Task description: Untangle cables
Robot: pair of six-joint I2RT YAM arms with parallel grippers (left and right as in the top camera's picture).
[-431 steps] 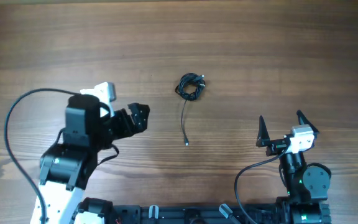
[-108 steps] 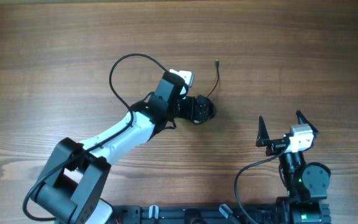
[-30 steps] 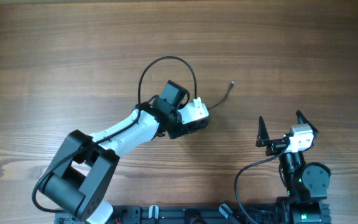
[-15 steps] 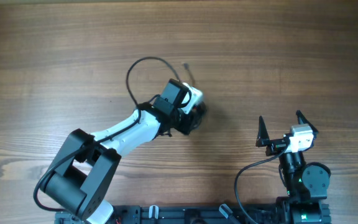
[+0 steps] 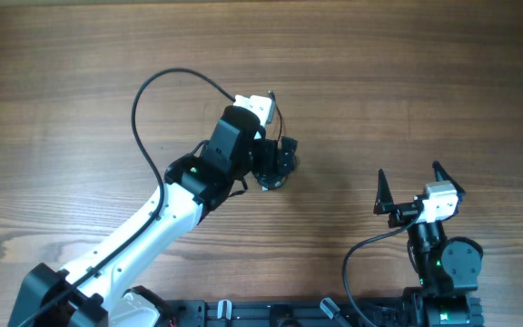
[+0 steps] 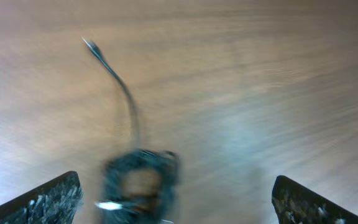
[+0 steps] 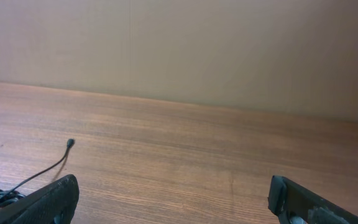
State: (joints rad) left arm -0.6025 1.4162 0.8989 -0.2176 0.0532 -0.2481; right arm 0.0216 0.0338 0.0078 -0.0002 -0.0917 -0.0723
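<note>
Cable (image 6: 138, 183): it lies near the middle of the wooden table (image 5: 443, 73), a small dark coil with one thin tail curving off to a plug tip (image 6: 91, 43).

From the left, my left arm reaches in diagonally from the lower corner of the overhead view. The left gripper (image 6: 175, 186) sits over the coil with its fingers (image 6: 48, 199) spread wide. The coil is between them, nearer the picture-left finger, and I see neither finger touching it. The wrist view is blurred, so I cannot tell how many loops are knotted together.

The main risk, as I judge it, is closing on the whole bundle. That would press the loops together and tighten the knot instead of freeing a strand. With the coil off-centre, the nearer finger could also shove it sideways before the other arrives. The arm's own black lead (image 5: 148, 100) arcs out beside it, and I would not want it confused with the work.

Far right, the right gripper (image 5: 413, 179) waits near the front edge, jaws apart and empty. With nothing pinning the cable, any pull may simply drag it across the table.

The cable looks thin, rubbery and springy, holding its curl. The wood is smooth, with fine grain running across. The fingers are dark, tapered and speckled.
</note>
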